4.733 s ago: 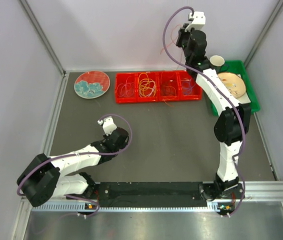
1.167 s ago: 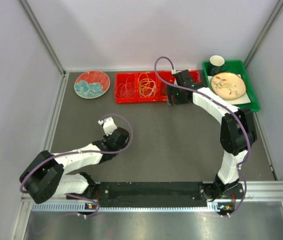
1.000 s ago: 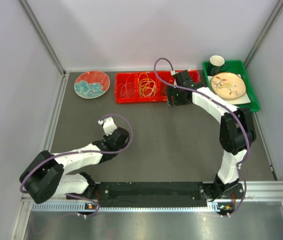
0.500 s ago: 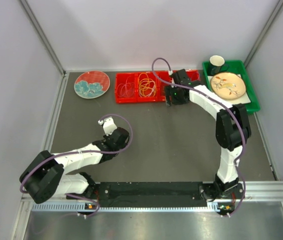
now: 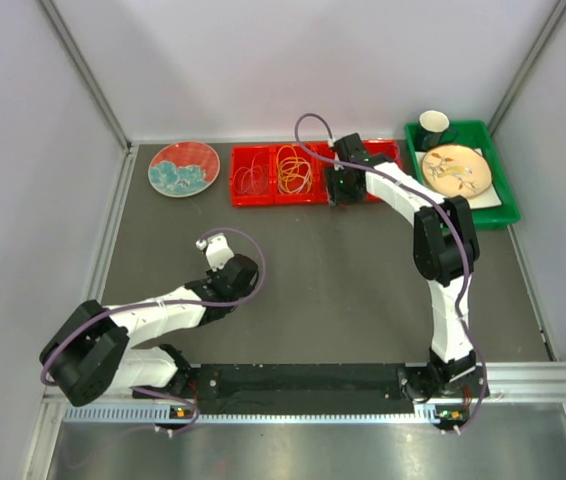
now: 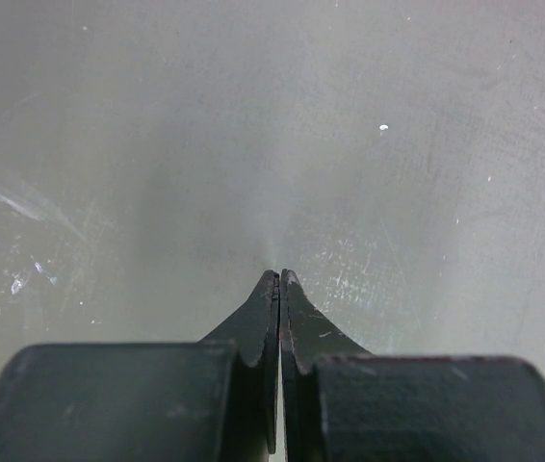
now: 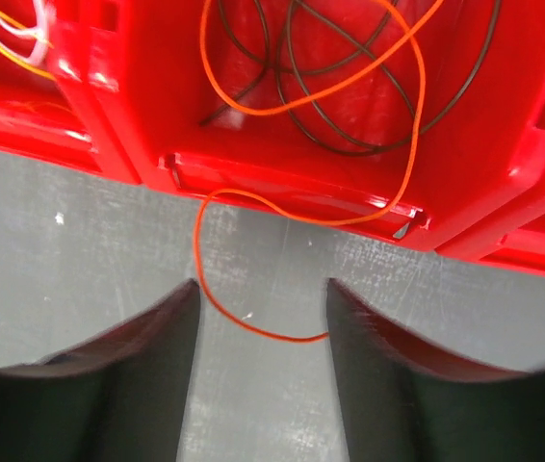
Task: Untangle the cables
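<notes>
Cables (image 5: 293, 170) sit in loose loops inside a long red tray (image 5: 263, 198) at the far side of the table (image 5: 343, 290), seen from the top. An orange-yellow coil is in the second compartment from the left and thinner pale loops are in the one beside it. The right gripper (image 5: 342, 196) is down at the tray's near wall, about the third compartment, but the jaws are too small to read from up here. The left gripper (image 5: 206, 242) is well apart from the tray, over bare table. A round blue-and-red plate (image 5: 184, 168) lies left of the tray, and a green tray (image 5: 503, 205) on the right has a cup (image 5: 434, 123) and another dish in it. The left wrist view shows both dark fingers pressed together with nothing between them, over a grey, scuffed, speckled surface. The right wrist view is the good one: the jaws are wide apart, with smooth dark curved fingers (image 7: 138, 366) on either side. A hair-thin orange cable (image 7: 244, 323) spills over the glossy moulded plastic front wall and droops in a loop onto the table right in the gap between the fingers, touching neither as far as I can see. The rest of it curls back inside the compartment over some dark wires (image 7: 350, 144). Yellow and white strands show in the next compartment, top left.
</notes>
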Robot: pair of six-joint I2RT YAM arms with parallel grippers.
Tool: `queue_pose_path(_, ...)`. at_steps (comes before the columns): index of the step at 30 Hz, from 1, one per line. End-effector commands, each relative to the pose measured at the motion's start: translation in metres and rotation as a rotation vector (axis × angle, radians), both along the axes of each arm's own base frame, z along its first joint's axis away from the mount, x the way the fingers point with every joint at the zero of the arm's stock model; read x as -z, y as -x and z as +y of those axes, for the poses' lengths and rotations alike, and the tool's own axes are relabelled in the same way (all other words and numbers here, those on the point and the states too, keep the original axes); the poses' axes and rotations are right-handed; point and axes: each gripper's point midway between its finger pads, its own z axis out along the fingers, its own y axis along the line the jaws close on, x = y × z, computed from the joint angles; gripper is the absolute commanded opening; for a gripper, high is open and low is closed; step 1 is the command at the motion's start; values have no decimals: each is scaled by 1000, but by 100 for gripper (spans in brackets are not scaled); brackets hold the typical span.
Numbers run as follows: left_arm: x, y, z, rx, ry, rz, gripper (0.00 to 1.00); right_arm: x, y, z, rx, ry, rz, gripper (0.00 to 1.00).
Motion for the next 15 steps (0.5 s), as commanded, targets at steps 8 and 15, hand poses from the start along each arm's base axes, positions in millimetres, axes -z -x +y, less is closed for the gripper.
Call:
queue_pose_path(8, -11, -10, -7, -7, 26, -32, 0, -27, -20, 13, -14, -21, -58, 0)
queue_pose_path(15, -11, -10, -7, -7, 30, -33, 0, -78, -43, 15, 25, -63, -181, 0)
